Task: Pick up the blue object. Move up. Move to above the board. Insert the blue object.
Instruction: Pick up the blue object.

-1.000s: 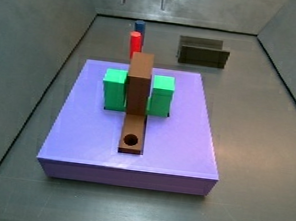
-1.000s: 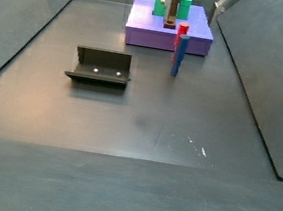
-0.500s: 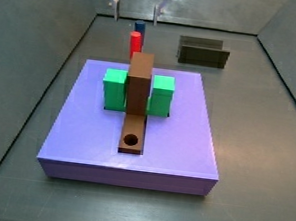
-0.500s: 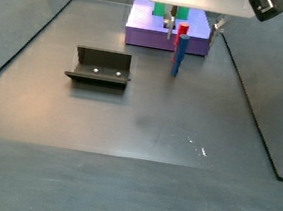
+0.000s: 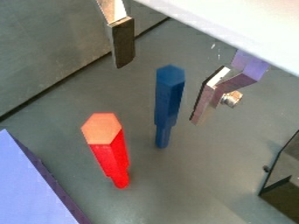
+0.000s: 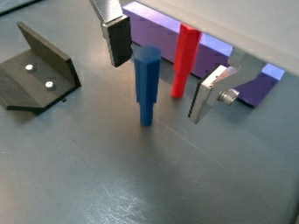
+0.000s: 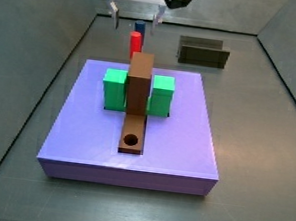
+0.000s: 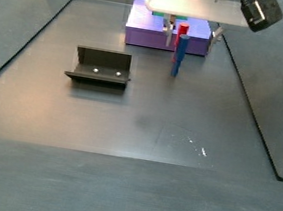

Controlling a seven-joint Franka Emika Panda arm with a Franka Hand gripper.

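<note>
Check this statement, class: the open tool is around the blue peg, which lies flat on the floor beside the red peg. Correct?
Not quite. The blue peg stands upright, as both wrist views show. The open tool is around it, beside the red peg.

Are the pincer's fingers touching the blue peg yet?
Apart. Both wrist views show the open pincer straddling the upright blue peg, with floor visible between it and each finger.

White hand [image 5: 167, 72] — silver, dark-padded fingers [image 5: 121, 42]
</note>
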